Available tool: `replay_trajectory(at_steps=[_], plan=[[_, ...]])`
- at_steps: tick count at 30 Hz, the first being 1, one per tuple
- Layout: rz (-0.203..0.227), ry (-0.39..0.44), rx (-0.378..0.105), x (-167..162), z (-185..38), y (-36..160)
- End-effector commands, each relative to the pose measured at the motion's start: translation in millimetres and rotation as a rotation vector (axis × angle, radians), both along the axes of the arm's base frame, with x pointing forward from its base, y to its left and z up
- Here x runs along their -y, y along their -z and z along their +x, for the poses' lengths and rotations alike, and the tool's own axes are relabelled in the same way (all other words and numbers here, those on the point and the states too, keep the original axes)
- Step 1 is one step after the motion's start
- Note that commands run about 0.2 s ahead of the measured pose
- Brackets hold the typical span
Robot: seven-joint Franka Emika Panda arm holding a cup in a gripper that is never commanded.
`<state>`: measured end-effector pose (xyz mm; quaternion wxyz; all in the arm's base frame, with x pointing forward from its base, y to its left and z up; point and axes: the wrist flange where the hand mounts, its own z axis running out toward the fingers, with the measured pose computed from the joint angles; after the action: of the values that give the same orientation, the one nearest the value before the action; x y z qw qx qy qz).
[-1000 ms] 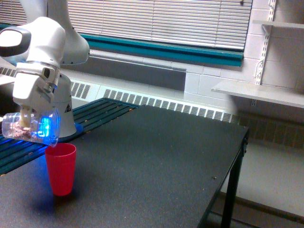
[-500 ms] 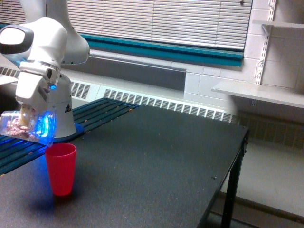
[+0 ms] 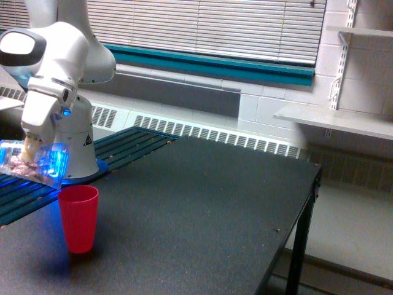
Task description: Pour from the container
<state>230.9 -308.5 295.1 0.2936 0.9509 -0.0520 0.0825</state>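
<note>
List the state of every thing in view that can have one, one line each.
Container: held in the air, tipped on its side, mouth toward the exterior view's right, pinkish bits inside.
Gripper: shut on the container.
Red cup: upright on the table, open, above-left of it hangs the container; contents not visible.
Blinds: lowered, slats closed.
Table: bare apart from the red cup.
</note>
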Motion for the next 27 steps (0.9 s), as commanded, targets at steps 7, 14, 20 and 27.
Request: replay_trajectory(at_steps=[7,14,20,27], plan=[[-0.035,-0.025,-0.021,-0.9,2.3,0.8],[-0.035,-0.023,-0.02,-0.3,1.0,2.4],[-0.034,-0.018,-0.011,1.7,1.2,0.5],[-0.026,-0.012,0.016,2.8,6.5,-6.9]])
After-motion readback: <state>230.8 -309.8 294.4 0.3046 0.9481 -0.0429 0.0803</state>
